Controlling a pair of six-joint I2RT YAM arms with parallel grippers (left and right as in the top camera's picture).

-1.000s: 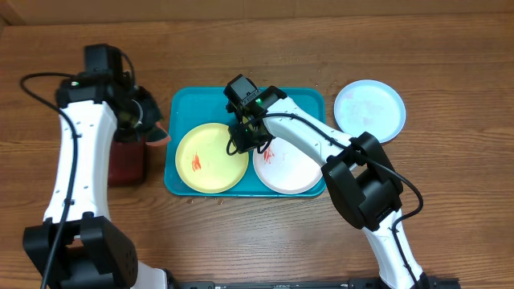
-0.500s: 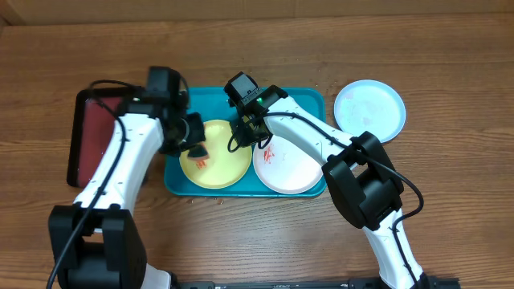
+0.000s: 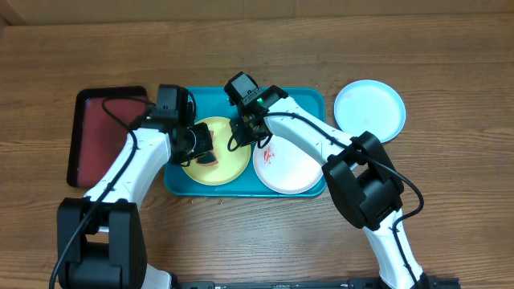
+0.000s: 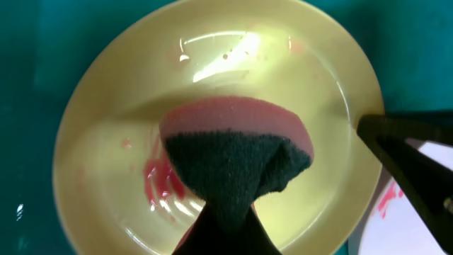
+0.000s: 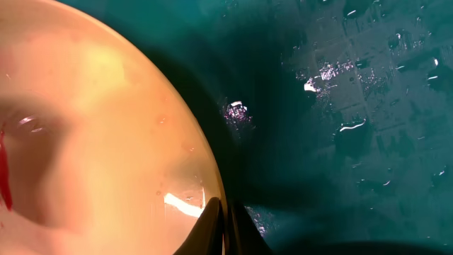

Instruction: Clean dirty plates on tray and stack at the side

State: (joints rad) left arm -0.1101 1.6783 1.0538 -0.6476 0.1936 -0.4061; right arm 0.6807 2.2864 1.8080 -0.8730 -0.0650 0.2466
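Pink sponge [image 4: 237, 152] clamped in left gripper [image 4: 219, 225] over yellow-green plate [image 4: 106, 142]; right gripper [image 5: 225, 227] pinches rim. I fear hard scrubbing slides plate free.

No legible text, labels, brands, numbers or signs on tray [image 3: 299, 98], plates [image 3: 369, 108] or table [image 3: 241, 48].
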